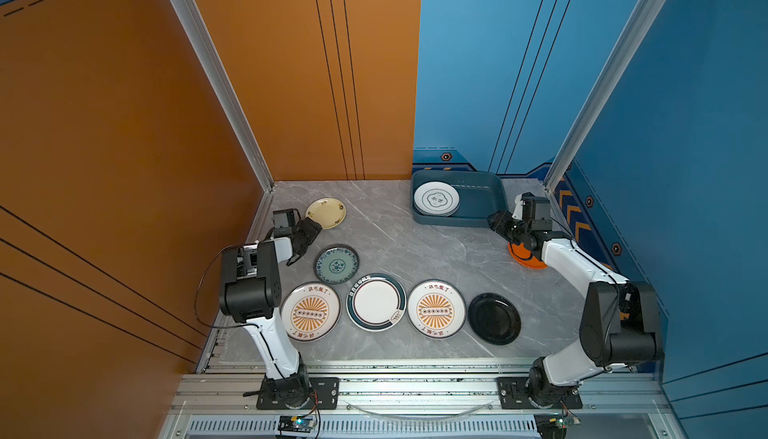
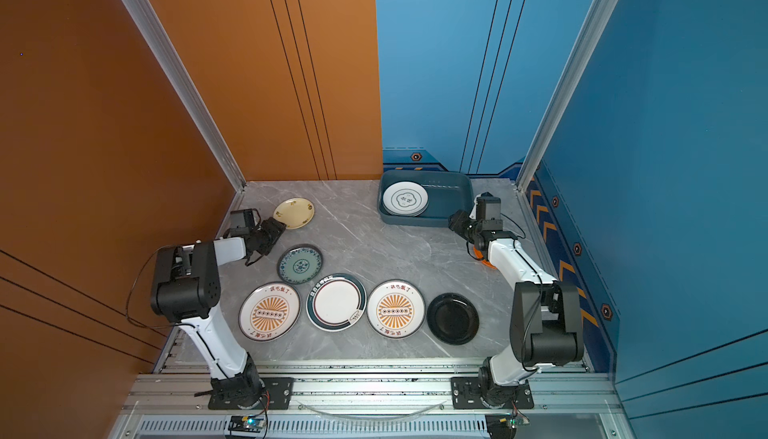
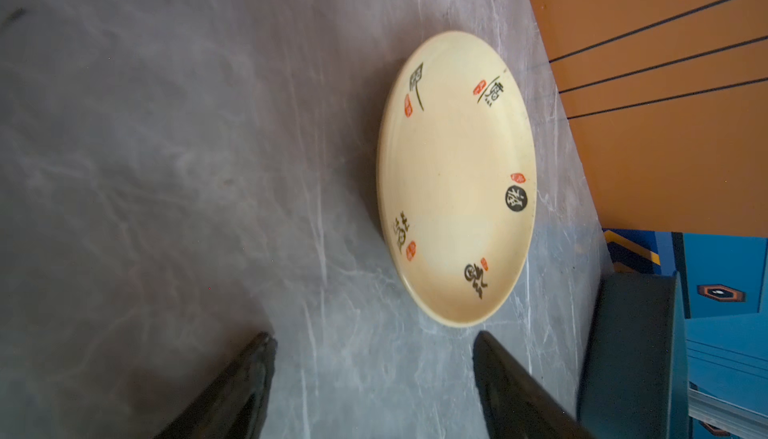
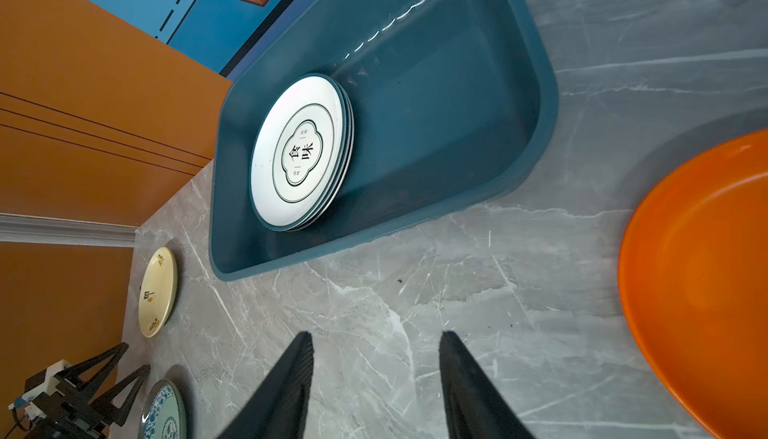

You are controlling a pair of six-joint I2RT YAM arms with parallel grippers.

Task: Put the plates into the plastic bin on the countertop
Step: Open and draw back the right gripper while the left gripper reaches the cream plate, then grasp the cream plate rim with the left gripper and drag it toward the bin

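Left gripper (image 3: 374,335), jaws apart, empty, faces the yellow plate (image 3: 455,175); next, probably, pinch its rim. Right gripper (image 4: 376,333) likewise, near plastic bin (image 4: 436,117).

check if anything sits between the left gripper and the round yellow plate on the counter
Nothing visible does. In the left wrist view the left gripper stands open just short of the round yellow plate, with only bare grey marble countertop between them.

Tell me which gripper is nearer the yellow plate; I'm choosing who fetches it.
Left. The left gripper is beside the yellow plate; the right gripper is by the plastic bin.
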